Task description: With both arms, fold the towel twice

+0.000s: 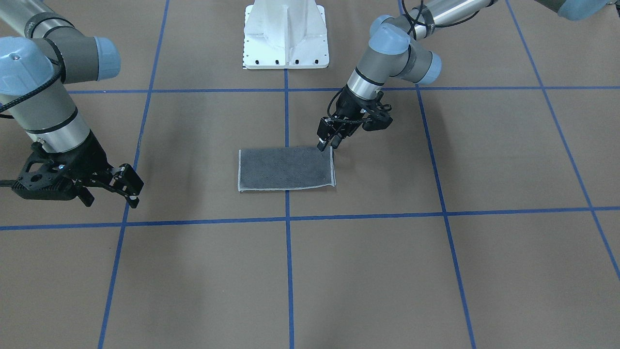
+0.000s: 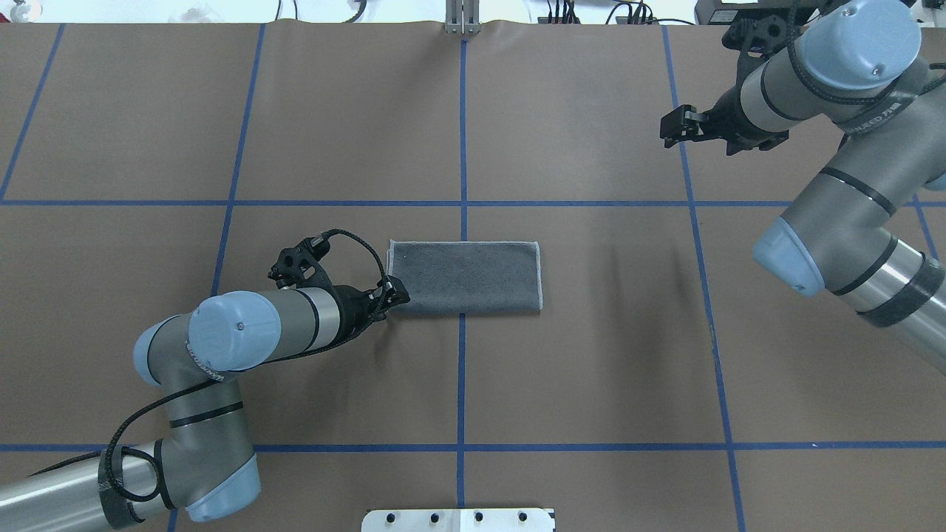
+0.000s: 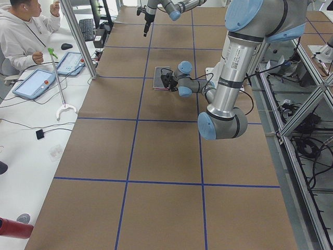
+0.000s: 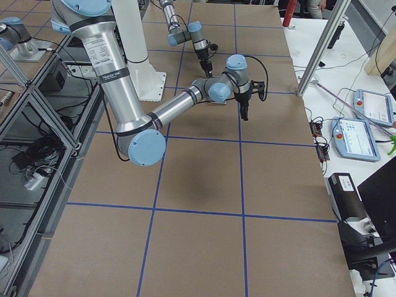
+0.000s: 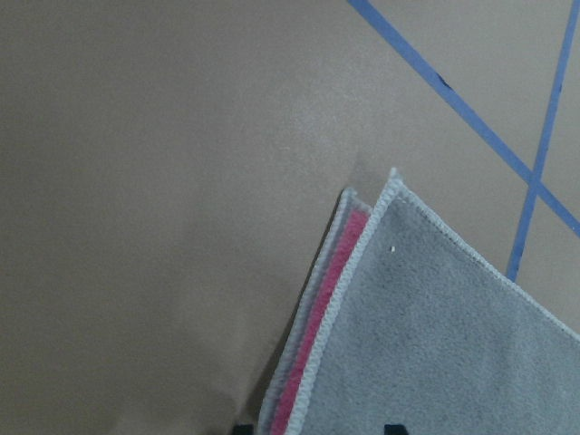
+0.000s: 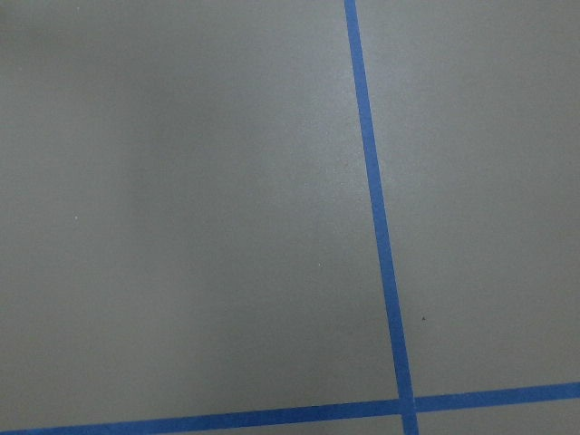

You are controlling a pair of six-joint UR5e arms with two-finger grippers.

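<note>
Towel [image 5: 426,344] corner shows 2 offset layers, so the left arm [image 1: 392,55], jaws open around it, could pinch only 1. Right arm [image 1: 48,121] sits well apart, its jaws open.

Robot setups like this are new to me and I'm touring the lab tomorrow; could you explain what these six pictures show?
The machine is a left arm and a right arm at a brown table marked with blue tape. Four cameras are fixed: one facing the robot, one overhead, one at each table end. The two close-ups come from wrist cameras. A towel lies folded in half, grey outside, pink inside. The left gripper sits open at its corner, gripping nothing yet. The right gripper hangs open and empty, off to the side.
</note>
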